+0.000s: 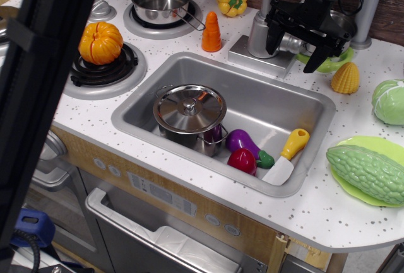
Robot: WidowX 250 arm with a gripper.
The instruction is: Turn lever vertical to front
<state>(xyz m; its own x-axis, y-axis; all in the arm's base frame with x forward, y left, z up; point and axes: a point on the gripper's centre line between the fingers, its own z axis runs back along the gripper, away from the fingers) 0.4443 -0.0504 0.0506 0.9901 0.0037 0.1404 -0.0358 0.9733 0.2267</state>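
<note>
The gripper (295, 40) is seen spread wide, its two black fingers pointing down on either side of the lever (291, 43), with nothing clamped between them. The lever is found at the back right of the sink (319, 99), jutting sideways from the thick tap body (259, 33) toward the green dish (322, 63); only a short silver stub of it shows between the fingers. It is judged to be rigid and light, probably moulded plastic with a smooth finish, so some slipperiness should be expected under the pads. As a pivoted handle it is likely to turn with little resistance rather than bend. Hold is best taken out near the flattened paddle end, where flat faces give the pads purchase and leverage is greatest, not close to the tap body.
</note>
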